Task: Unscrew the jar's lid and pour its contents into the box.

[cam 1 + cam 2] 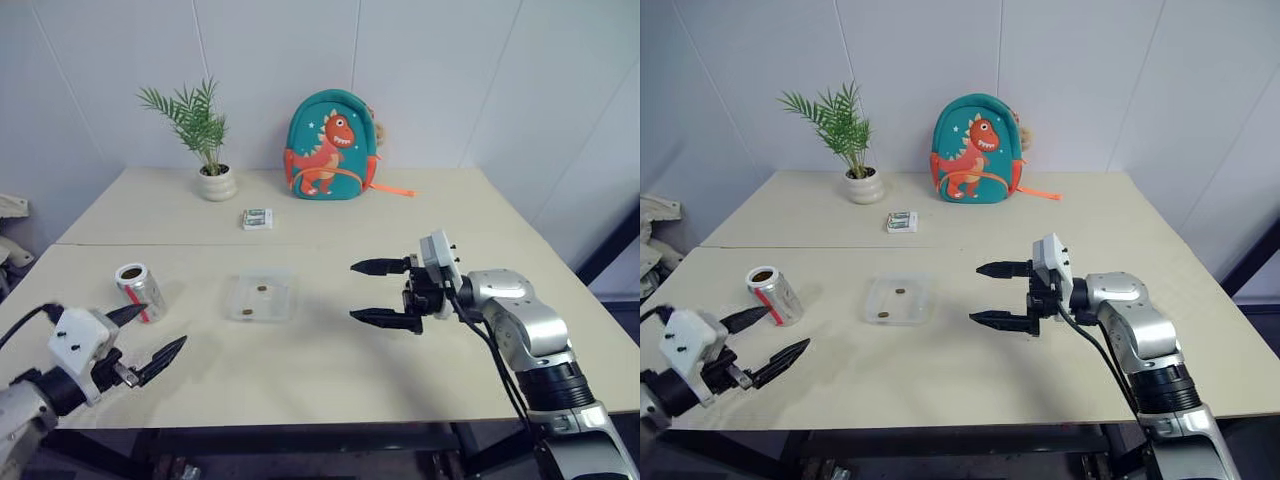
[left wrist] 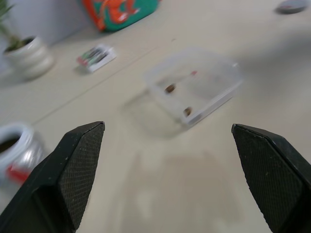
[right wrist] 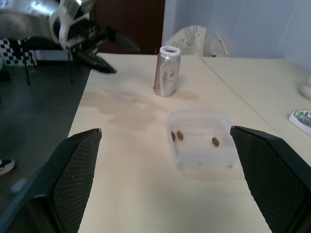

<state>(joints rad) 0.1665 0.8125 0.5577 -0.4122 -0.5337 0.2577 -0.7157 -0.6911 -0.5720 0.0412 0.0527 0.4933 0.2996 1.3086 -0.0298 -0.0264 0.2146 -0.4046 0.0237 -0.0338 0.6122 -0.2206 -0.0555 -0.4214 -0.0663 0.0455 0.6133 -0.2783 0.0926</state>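
While the box lies flat, the jar stands upright, mouth up.

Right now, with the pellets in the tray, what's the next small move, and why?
Probably just pull both arms back. The jar stands upright on the table, mouth open; brown pellets lie in the tray. The left gripper and right gripper are open, holding nothing.

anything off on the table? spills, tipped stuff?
Nothing spilled. The jar stands upright, mouth open, left of the box. The brown pellets all lie inside the box, none loose on the table. Both grippers are open and empty.
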